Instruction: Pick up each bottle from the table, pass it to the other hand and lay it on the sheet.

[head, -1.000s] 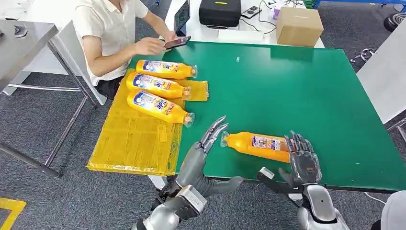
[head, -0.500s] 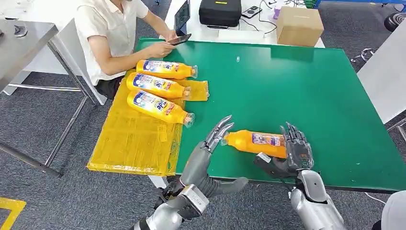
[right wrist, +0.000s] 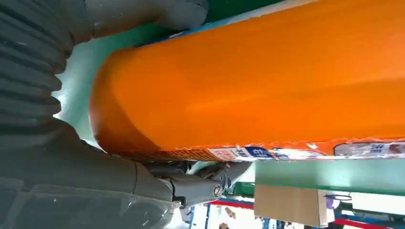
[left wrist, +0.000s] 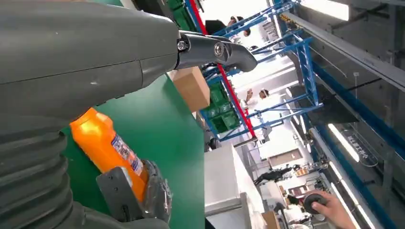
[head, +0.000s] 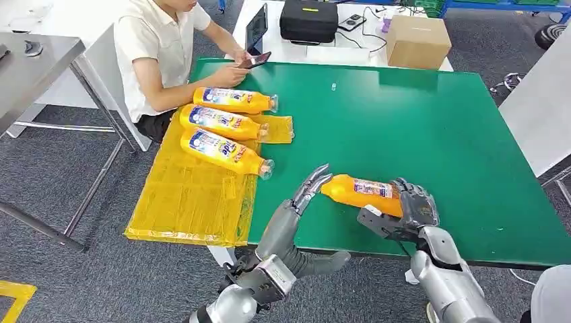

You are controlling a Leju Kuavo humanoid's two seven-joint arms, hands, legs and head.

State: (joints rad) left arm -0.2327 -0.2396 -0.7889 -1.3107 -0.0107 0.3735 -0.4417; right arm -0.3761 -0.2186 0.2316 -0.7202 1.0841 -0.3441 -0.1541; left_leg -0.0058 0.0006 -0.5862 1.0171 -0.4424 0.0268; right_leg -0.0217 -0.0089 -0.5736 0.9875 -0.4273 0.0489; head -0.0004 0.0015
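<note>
An orange bottle (head: 360, 194) with a blue-and-white label is gripped at its base by my right hand (head: 408, 210), on the green table (head: 431, 128) near its front edge. The right wrist view has the bottle's orange body (right wrist: 258, 86) right against the palm. My left hand (head: 304, 198) is open, fingers straight, their tips close to the bottle's neck; the left wrist view catches the bottle (left wrist: 107, 148) past the thumb. Three more orange bottles (head: 232, 99), (head: 221, 122), (head: 222, 152) lie side by side on the yellow sheet (head: 188, 195) at the table's left end.
A person (head: 158, 47) sits at the table's far left corner, holding a phone (head: 253, 60) close to the farthest bottle. A cardboard box (head: 417, 42) and a black case (head: 308, 19) stand on the white table behind. The near half of the sheet is bare.
My right hand came down and closed around the bottle's base, with the bottle still on the table. The left hand rose a little toward the bottle's neck.
</note>
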